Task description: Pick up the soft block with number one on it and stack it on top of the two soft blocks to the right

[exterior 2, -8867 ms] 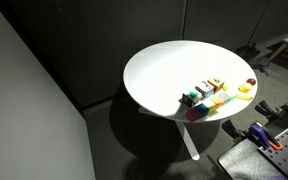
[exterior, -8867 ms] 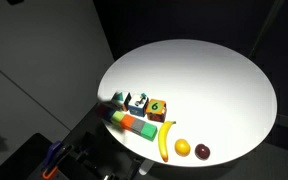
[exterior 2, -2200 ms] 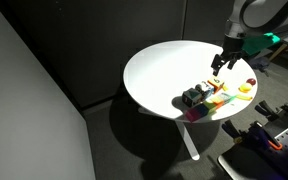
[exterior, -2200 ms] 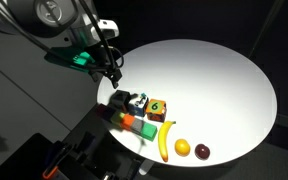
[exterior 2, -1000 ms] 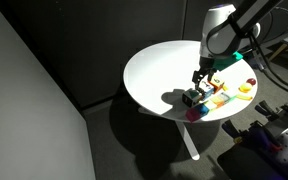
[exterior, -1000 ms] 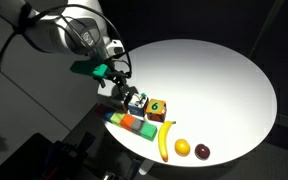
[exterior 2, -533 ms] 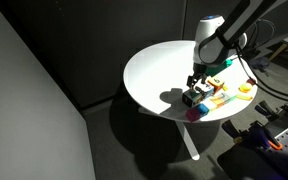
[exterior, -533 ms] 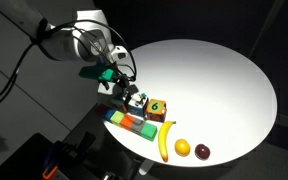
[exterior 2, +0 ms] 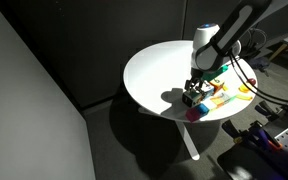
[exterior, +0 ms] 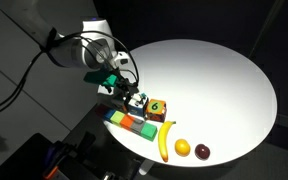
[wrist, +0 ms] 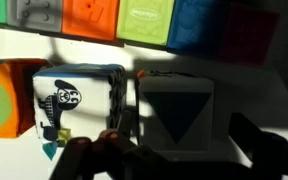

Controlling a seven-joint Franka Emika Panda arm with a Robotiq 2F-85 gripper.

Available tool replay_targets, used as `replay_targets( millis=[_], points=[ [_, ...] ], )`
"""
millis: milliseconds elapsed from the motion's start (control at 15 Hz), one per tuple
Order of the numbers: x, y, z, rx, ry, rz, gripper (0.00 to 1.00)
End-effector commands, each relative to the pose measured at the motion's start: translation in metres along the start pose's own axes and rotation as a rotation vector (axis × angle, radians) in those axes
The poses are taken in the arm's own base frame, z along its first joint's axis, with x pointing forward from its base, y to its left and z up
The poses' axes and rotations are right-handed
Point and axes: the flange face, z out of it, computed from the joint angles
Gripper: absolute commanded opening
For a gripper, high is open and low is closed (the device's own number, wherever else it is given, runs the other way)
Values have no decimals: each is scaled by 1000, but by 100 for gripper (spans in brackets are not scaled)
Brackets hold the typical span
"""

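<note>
Round white table with three soft cubes, coloured bar, banana, two fruits

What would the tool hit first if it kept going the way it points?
Likely the whitish-grey soft block: the open tool points down over it, straddling it. Depth is hard to judge here.

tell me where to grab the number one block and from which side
By its two flat side faces, coming straight down from above. The block sits square on the table, and the open gripper straddles it: one finger above the narrow gap beside the white-patch cube, the other above the free outer side. Being soft, pinch it centred.
</note>
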Motion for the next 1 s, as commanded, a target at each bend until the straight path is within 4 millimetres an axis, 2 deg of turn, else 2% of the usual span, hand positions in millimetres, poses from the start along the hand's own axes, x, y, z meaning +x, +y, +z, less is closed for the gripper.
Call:
replay_targets(
  millis=[0, 933],
  points=[
    [5, 1, 5, -6, 18, -13, 100],
    [1, 4, 26, -4, 17, -25, 100]
  ],
)
